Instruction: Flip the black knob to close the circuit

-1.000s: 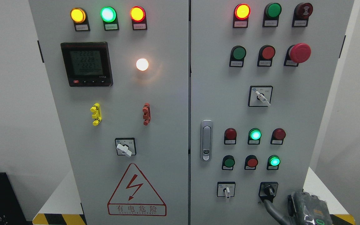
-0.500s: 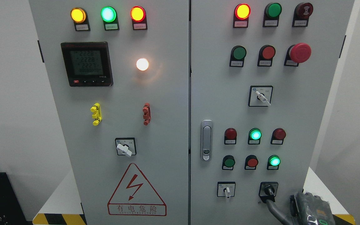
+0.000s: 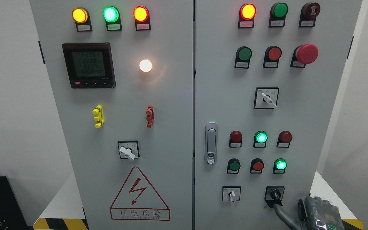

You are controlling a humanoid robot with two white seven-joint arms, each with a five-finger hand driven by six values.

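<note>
One grey finger (image 3: 281,213) of the right hand (image 3: 315,215) stretches up and left, its tip just below the black knob (image 3: 275,194); whether it touches I cannot tell. The other fingers are hidden behind the hand's body, so whether they are open or curled I cannot tell. The knob sits low on the right door of the grey cabinet (image 3: 299,127), its handle pointing down and right. Left of it is a white selector switch (image 3: 232,194). Above are 3 buttons, the rightmost lit green (image 3: 280,165). A silver door latch (image 3: 210,143) stands further left.
</note>
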